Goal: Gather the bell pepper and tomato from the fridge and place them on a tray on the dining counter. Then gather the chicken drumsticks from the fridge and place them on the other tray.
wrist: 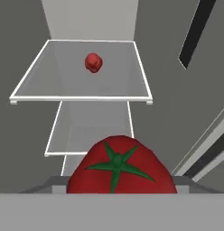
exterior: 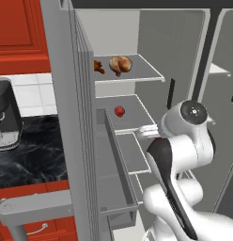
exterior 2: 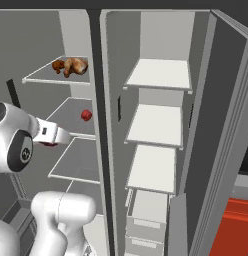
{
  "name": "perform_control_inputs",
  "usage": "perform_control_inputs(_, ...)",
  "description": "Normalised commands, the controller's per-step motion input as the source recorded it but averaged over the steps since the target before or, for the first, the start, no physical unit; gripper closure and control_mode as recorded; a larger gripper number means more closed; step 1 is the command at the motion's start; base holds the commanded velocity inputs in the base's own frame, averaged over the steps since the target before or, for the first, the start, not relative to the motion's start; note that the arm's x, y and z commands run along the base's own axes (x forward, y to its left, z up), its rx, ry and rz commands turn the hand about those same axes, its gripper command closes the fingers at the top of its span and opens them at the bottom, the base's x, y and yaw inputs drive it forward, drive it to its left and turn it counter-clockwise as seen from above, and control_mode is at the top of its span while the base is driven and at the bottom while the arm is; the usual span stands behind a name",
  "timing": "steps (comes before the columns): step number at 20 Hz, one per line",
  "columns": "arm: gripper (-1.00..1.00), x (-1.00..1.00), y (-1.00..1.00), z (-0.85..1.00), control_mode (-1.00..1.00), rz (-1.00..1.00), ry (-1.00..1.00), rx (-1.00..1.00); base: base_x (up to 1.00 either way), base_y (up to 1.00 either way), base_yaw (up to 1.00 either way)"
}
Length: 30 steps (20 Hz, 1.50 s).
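Open steel fridge (exterior 2: 161,75) with pale flat shelves. 2 lumpy drumsticks (exterior: 119,64) lie on the upper shelf, a small red bell pepper (wrist: 93,62) on the shelf below. The gripper (wrist: 119,187) grips a glossy round tomato (wrist: 119,167), green star-shaped stem facing the camera.

Red tomato (wrist: 119,167), green star-shaped stem
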Motion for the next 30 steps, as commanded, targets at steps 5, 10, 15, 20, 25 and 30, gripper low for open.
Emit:
perform_control_inputs(5, 1.0, -0.91, -0.03, 0.36, -1.0, 0.0, 0.1, 0.0, 0.0, 0.0, 0.0)
perform_control_inputs(10, 1.0, -0.6, -0.03, 0.21, -1.0, 0.0, 0.08, 0.0, 0.0, 0.0, 0.0)
perform_control_inputs(15, 1.0, -0.09, 0.0, -0.02, -1.0, 0.0, 0.03, 0.0, 0.0, 0.0, 0.0)
perform_control_inputs(20, 1.0, -0.04, 0.0, -0.01, 1.0, 0.0, 0.0, 0.0, -0.22, 0.0, 0.0)
perform_control_inputs(25, 1.0, 0.0, 0.0, 0.0, 1.0, 0.0, 0.0, 0.0, -0.93, 0.0, -0.09)
perform_control_inputs(30, 1.0, 0.0, 0.0, 0.0, 1.0, 0.0, 0.0, 0.0, -1.0, 0.0, -0.16)
